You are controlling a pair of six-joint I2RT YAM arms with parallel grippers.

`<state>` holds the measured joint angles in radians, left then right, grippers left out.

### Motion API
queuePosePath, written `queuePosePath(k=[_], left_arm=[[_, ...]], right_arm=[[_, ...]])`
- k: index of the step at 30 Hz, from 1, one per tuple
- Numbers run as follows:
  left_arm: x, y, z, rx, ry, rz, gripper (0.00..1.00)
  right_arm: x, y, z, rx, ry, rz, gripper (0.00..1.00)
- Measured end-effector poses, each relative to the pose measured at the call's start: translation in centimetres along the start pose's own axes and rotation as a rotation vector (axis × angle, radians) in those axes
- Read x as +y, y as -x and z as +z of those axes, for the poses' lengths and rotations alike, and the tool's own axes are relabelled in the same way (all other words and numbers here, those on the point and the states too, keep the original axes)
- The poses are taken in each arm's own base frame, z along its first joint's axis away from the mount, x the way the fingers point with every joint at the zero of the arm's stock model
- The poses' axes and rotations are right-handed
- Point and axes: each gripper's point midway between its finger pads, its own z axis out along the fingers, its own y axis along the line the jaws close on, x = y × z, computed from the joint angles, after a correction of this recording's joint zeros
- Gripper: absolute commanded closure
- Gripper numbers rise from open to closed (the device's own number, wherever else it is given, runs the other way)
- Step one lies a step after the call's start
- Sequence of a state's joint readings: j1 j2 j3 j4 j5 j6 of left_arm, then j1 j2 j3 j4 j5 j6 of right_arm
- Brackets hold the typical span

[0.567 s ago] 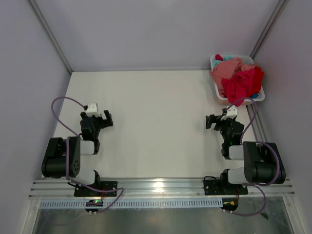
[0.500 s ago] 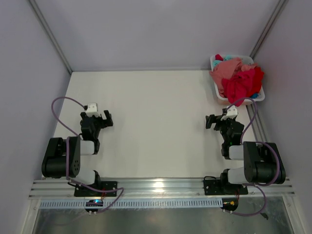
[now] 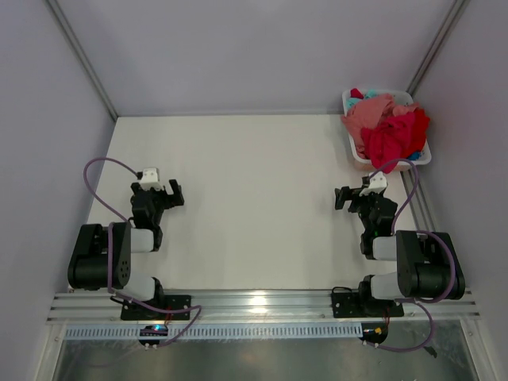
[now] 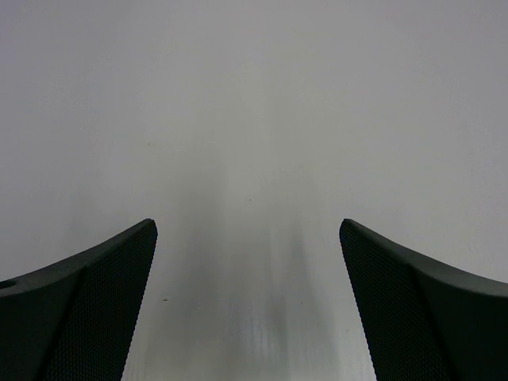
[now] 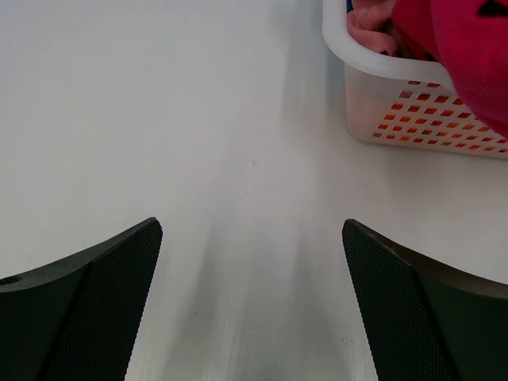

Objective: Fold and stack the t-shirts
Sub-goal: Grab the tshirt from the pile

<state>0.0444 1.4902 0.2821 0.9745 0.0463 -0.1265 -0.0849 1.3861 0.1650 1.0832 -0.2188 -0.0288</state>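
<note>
Right end effector point(image 3: 343, 196) and left end effector point(image 3: 175, 193) gape empty — t-shirts point(image 3: 386, 127) heaped in basket point(image 3: 361, 163) beyond the right.

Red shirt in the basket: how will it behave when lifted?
Likely floppy: the red shirt lies crumpled and droops over the basket rim. It's piled against the salmon shirt, so a lift may drag that along.

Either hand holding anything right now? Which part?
Nothing held: the left hand and right hand are open and empty; the t-shirts lie heaped in the basket.
</note>
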Motion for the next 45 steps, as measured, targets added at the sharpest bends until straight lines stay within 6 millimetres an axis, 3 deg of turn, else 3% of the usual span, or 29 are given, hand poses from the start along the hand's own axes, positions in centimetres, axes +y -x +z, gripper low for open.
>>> queuePosePath(k=[16, 22, 30, 34, 38, 45], left_arm=[[-0.1, 0.1, 0.3, 0.027, -0.004, 0.002, 0.01], [-0.3, 3.2, 1.4, 0.002, -0.008, 0.004, 0.01], [-0.6, 2.5, 0.7, 0.072, -0.022, 0.005, 0.04], [-0.9, 5.1, 0.0, 0.021, -0.036, 0.033, 0.03], [-1.0, 7.8, 0.2, -0.003, -0.038, 0.064, 0.01], [-1.1, 9.4, 0.4, 0.043, -0.042, 0.098, 0.01]], right_arm=[[-0.1, 0.0, 0.0, 0.006, -0.007, 0.001, 0.01], [-0.2, 0.3, 0.1, -0.002, -0.011, -0.001, 0.01], [0.0, 0.9, 0.2, 0.004, 0.004, -0.011, 0.01], [0.2, 2.6, 1.1, 0.015, 0.035, -0.022, 0.01], [0.5, 5.6, 2.2, 0.001, 0.067, -0.039, 0.01], [0.6, 8.8, 3.4, 0.028, 0.099, -0.072, 0.01]])
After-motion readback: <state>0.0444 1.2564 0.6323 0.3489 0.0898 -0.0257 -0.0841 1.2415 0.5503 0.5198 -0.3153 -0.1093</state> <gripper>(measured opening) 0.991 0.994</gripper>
